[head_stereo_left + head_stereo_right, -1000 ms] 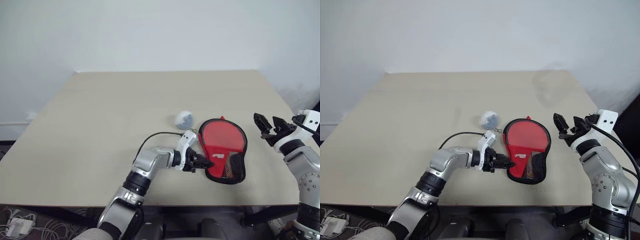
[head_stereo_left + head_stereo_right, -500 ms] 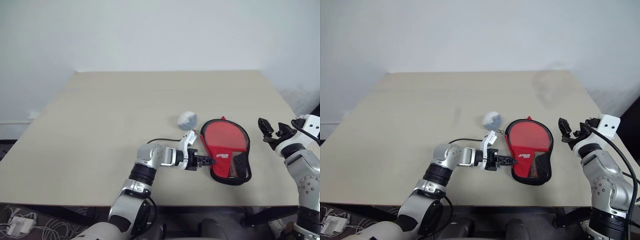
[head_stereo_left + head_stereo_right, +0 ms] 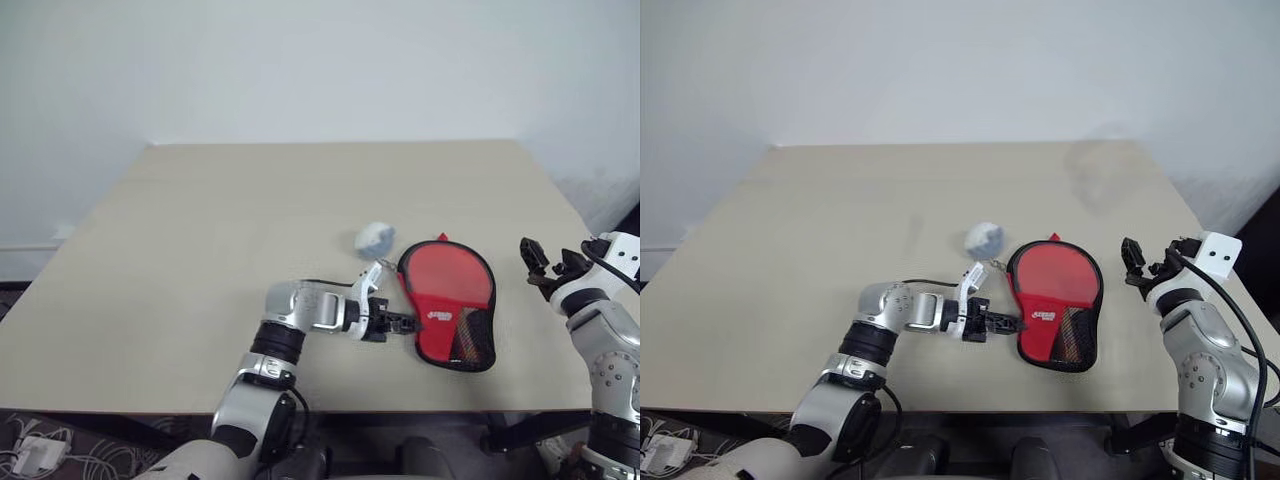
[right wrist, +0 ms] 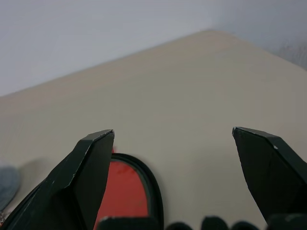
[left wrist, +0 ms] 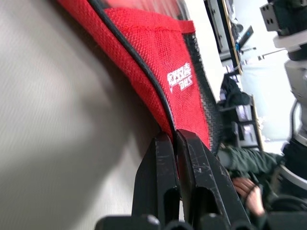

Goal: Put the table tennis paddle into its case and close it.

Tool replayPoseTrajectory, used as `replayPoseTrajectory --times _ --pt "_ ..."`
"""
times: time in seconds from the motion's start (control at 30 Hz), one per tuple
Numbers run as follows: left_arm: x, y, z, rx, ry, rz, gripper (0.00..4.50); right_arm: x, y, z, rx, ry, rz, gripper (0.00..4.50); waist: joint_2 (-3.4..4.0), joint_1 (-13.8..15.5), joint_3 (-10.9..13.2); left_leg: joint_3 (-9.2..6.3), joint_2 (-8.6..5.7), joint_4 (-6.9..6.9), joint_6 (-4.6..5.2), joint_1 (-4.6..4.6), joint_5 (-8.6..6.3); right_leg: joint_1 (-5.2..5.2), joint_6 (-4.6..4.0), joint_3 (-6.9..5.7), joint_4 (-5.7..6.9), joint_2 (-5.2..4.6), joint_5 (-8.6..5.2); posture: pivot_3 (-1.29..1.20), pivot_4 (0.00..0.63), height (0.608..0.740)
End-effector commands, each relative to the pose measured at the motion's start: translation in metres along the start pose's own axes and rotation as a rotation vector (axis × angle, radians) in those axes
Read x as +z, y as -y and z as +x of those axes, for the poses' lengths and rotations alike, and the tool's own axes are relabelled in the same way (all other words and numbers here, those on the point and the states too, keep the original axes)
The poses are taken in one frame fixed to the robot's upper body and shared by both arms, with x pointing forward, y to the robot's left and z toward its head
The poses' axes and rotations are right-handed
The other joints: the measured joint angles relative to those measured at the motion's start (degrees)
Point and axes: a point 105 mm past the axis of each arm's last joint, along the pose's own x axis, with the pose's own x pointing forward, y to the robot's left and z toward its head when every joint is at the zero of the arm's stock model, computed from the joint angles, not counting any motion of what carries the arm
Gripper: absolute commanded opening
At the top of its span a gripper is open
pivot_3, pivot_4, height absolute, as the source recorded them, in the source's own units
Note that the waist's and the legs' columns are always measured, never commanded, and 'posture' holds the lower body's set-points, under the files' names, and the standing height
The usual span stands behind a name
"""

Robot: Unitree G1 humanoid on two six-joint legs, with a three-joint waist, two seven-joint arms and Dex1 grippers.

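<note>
Left tool (image 5: 173,143) clenches your case's (image 3: 447,300) black rim to work it closed; right tool (image 3: 548,262), released, waits beyond.

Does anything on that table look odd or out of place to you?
Only a small grey lump lying on the table beside the red case, tied to it by a small chain; I cannot tell what it is. The left pincer is shut on the case's edge, which looks intended. Nothing is spilled or damaged.

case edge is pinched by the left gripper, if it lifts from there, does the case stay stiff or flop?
Likely stays fairly stiff: the paddle is inside, though the case is woven fabric with a mesh patch, pinched only at its thin rim by the left gripper. Probably light. It lies flat, so it should drag rather than roll.
</note>
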Motion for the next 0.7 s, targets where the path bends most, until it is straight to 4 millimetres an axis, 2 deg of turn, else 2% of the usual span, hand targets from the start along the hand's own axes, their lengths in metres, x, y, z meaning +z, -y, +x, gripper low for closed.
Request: replayPoseTrajectory --times 0.03,0.17,0.23,0.33,0.47,0.7 --pt "0.001 0.027 -0.028 -0.092 -0.045 0.097 0.03 0.015 -0.005 -0.001 0.018 0.061 -0.017 4.3 0.01 -0.65 0.0 0.0 0.0 0.0 0.0 0.0 0.0 -0.01 0.0 0.0 0.02 0.0 0.0 0.0 0.0 0.74" --pt "-0.013 0.029 -0.052 -0.098 -0.102 0.11 0.03 0.013 -0.007 -0.001 0.023 0.054 -0.02 4.3 0.11 -1.11 -0.04 0.03 0.0 -0.01 0.0 0.07 0.0 0.02 -0.01 0.07 0.04 0.0 0.01 0.0 0.0 0.74" --pt "-0.029 0.032 -0.06 -0.119 -0.163 0.103 0.03 0.012 -0.008 0.0 0.031 0.048 -0.024 4.3 0.11 -1.13 -0.03 0.02 0.0 -0.01 0.0 0.08 0.0 0.04 -0.01 0.06 0.04 0.0 0.0 0.0 0.0 0.74" --pt "-0.048 0.031 -0.054 -0.113 -0.219 0.094 0.03 0.014 -0.009 0.001 0.042 0.045 -0.035 4.3 0.14 -1.09 -0.03 0.02 0.0 -0.03 0.0 0.06 -0.01 0.01 -0.01 0.08 0.04 -0.01 0.0 0.0 0.0 0.74" --pt "-0.066 0.035 -0.041 -0.2 -0.274 0.006 0.03 0.017 -0.009 0.001 0.053 0.036 -0.058 4.3 0.13 -0.77 -0.02 0.0 -0.01 0.01 0.0 0.06 0.0 0.06 -0.01 0.07 0.04 -0.01 0.0 0.0 0.0 0.74" --pt "-0.072 0.047 -0.053 -0.199 -0.3 0.027 0.03 0.019 -0.007 -0.001 0.062 0.017 -0.078 4.3 0.15 -1.05 -0.03 0.03 0.06 -0.01 0.01 0.07 -0.01 -0.04 -0.01 0.1 0.08 0.02 0.0 0.0 0.0 0.74"
